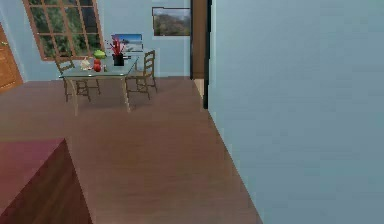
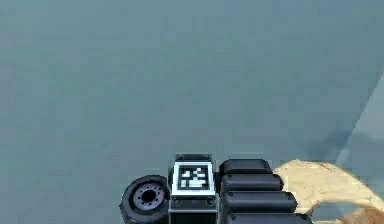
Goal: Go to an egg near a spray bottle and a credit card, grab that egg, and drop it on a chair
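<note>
Transit stage, we judge: egg not yet placed, chairs far off at upper left.

Gripper (image 2: 147,197): dark round body at the arm side view's bottom edge, beside a white marker square (image 2: 193,178), facing a flat matte blue-grey wall (image 2: 150,70). Its far end is unclear, so we cannot tell the fingers' state or whether it holds anything. In the forward view's upper left, two slat-backed wooden chairs (image 1: 147,70) flank a glass-topped table (image 1: 110,72) bearing small red, green and pale blobs (image 1: 97,65); none reads surely as an egg. Smooth plank floor (image 1: 140,140) lies between. The next move calls for turning off the wall and driving toward that table.
</note>
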Controlling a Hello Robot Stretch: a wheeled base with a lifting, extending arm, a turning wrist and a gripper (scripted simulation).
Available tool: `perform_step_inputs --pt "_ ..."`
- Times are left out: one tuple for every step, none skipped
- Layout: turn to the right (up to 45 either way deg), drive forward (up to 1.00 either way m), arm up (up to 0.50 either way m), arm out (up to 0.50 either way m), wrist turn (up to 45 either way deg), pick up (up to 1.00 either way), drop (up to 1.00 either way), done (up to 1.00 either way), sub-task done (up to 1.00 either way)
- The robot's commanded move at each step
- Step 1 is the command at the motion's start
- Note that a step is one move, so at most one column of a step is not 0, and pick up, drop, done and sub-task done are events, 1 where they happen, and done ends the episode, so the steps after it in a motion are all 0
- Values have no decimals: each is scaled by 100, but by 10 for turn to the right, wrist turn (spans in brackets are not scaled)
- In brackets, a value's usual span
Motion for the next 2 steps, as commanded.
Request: perform_step_inputs --pt "0 100 0 0 0 0 0 0 0" --pt "-30 0 0 0 0 0 0 0 0"
